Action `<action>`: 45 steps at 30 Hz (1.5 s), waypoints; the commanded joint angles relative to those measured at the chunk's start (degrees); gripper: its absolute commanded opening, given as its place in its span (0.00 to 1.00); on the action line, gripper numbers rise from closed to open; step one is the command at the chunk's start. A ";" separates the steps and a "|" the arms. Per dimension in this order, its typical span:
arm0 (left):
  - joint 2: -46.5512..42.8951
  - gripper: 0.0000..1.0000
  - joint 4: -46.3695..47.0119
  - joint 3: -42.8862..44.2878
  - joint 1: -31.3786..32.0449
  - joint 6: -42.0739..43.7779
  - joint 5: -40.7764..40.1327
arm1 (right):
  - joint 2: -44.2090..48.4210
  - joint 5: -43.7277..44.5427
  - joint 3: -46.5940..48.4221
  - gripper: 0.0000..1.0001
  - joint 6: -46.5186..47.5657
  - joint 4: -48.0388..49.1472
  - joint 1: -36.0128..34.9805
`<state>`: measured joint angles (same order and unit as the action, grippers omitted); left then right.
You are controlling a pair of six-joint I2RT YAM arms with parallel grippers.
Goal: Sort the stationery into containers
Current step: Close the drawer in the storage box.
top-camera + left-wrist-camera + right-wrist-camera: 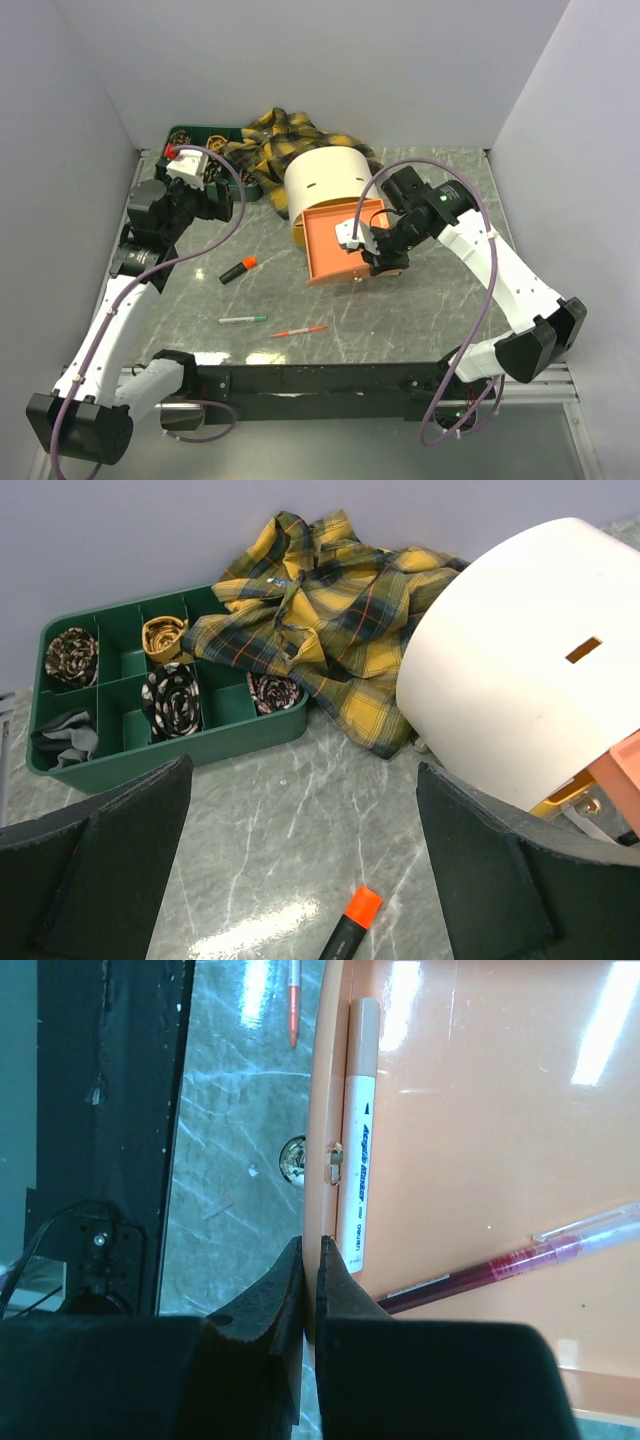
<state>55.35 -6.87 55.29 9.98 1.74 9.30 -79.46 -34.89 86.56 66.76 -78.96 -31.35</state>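
The cream drum [325, 180] lies on its side with its orange tray [335, 245] pulled out. My right gripper [375, 262] is shut on the tray's front rim [325, 1080], one finger on each side of the wall [311, 1250]. Inside the tray lie a white marker with a tan cap [357, 1130] and a dark red pen [500, 1265]. My left gripper [215, 195] is open and empty [300, 880], above the table just behind the black highlighter with the orange cap [352, 925]. The highlighter [238, 268], a green-capped pen [243, 319] and a red pen [298, 330] lie loose on the table.
The dark green divided tray [200, 135] stands at the back left and holds several rolled fabric items [170, 695]. The yellow-and-black plaid cloth [285, 135] is heaped between it and the drum. Walls close in on the left, back and right.
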 commanded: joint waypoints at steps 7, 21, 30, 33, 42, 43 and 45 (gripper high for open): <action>-3.23 0.99 3.01 -2.02 -1.10 -1.39 1.51 | -2.36 3.34 4.14 0.00 -2.77 -3.83 -2.48; -3.94 1.00 3.62 -3.78 -2.07 -4.20 3.00 | -3.77 1.50 8.80 0.00 -0.67 -3.92 -2.66; -2.62 0.99 3.36 -2.56 -2.77 -4.29 4.32 | 1.23 3.17 1.95 0.00 9.33 -3.92 -2.84; -2.09 0.99 3.36 -2.55 -3.38 -4.55 4.76 | 2.47 3.43 0.45 0.00 12.24 -3.92 -2.92; -0.95 0.99 3.89 -3.25 -6.37 -7.10 7.49 | -2.35 2.47 3.08 0.00 13.49 -3.92 -2.40; -0.86 0.99 3.80 -3.34 -6.37 -7.01 7.49 | -2.63 2.46 3.78 0.00 13.48 -4.01 -2.40; -0.60 0.99 3.62 -3.34 -6.46 -6.84 7.57 | -1.93 2.02 3.09 0.00 14.88 -4.01 -2.48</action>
<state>54.39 -6.00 51.75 3.90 -4.05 15.05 -81.32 -30.76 87.05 78.70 -79.81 -33.87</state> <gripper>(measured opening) 0.995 0.049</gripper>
